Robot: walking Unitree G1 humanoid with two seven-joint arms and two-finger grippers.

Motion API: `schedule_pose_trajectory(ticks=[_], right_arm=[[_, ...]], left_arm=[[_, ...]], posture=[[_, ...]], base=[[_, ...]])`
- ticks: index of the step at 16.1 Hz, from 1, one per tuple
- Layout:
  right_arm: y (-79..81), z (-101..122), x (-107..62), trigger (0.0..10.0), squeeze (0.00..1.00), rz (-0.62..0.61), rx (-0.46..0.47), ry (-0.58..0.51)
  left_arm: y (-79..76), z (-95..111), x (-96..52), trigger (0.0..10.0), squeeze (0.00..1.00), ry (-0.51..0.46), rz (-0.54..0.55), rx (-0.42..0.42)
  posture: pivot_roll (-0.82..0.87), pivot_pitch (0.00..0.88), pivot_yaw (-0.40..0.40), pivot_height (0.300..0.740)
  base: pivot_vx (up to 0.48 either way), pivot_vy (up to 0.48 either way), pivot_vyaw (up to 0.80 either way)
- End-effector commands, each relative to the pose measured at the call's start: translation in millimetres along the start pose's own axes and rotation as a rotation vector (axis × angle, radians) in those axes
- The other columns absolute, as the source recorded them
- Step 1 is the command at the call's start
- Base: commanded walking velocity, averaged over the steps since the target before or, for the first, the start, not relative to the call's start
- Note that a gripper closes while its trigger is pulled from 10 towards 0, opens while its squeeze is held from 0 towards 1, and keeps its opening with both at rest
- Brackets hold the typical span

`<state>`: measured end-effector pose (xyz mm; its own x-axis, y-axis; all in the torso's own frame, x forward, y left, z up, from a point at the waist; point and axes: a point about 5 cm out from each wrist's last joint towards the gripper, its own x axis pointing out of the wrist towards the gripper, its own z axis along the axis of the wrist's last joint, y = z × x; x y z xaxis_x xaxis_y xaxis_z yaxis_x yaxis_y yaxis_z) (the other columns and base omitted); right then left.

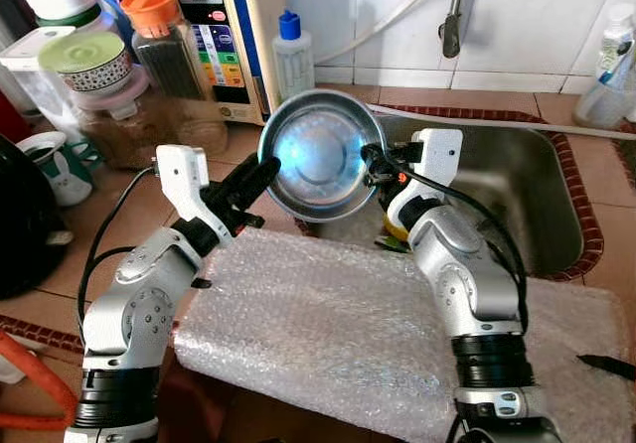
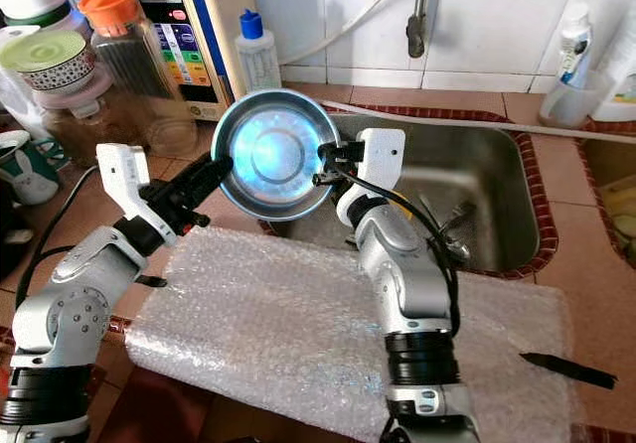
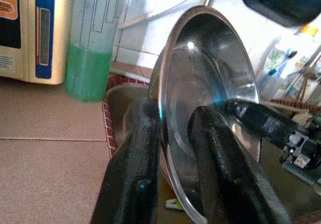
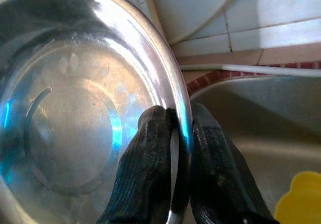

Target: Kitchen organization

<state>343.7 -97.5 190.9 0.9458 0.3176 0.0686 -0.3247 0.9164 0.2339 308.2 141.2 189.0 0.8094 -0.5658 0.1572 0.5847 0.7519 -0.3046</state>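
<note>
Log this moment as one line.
steel bowl tilted over sink edge | left claw open around rim | right claw clamped on rim

We see a round, shallow stainless-steel bowl (image 1: 321, 160) held up on edge, its shiny inside turned toward the camera and glowing with a blue reflection. It hangs in the air above the near left corner of the steel sink (image 1: 542, 200), its rim gripped only by the right gripper.

- A round, shiny steel bowl (image 1: 321, 161) is held tilted above the counter, its inside facing the camera.
- The left gripper (image 1: 266, 172) is open around its rim at nine o'clock.
- The right gripper (image 1: 372, 160) clamps its rim at three o'clock.
- A sheet of clear bubble wrap (image 1: 328, 324) lies below.
</note>
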Motion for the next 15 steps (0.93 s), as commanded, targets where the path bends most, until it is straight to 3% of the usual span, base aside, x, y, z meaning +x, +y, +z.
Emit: schedule_pose_trajectory(ticks=[1,4,10,15], right_arm=[[-14.1,3,0.3,0.0,0.0,-0.143,0.0,0.001],[-37.7,4,-3.7,0.0,0.0,-0.291,0.016,0.005],[-59.5,3,-8.2,0.0,0.0,-0.419,-0.009,0.012],[-101.5,-7,-21.4,0.0,0.0,-0.635,0.005,0.068]], left_arm=[[-31.2,5,8.6,10.0,1.0,0.004,-0.202,0.041],[-29.2,7,7.9,10.0,1.0,0.035,-0.211,0.065],[-28.9,2,6.9,10.0,1.0,0.085,-0.228,0.085],[-26.6,-4,1.1,10.0,1.0,0.179,-0.266,0.12]], posture=[[-0.17,0.095,0.145,0.74],[-0.17,0.094,0.154,0.74],[-0.17,0.096,0.16,0.74],[-0.17,0.092,0.167,0.74]], base=[[0.0,0.0,0.0],[0.0,0.0,0.0],[0.0,0.0,0.0],[0.0,0.0,0.0]])
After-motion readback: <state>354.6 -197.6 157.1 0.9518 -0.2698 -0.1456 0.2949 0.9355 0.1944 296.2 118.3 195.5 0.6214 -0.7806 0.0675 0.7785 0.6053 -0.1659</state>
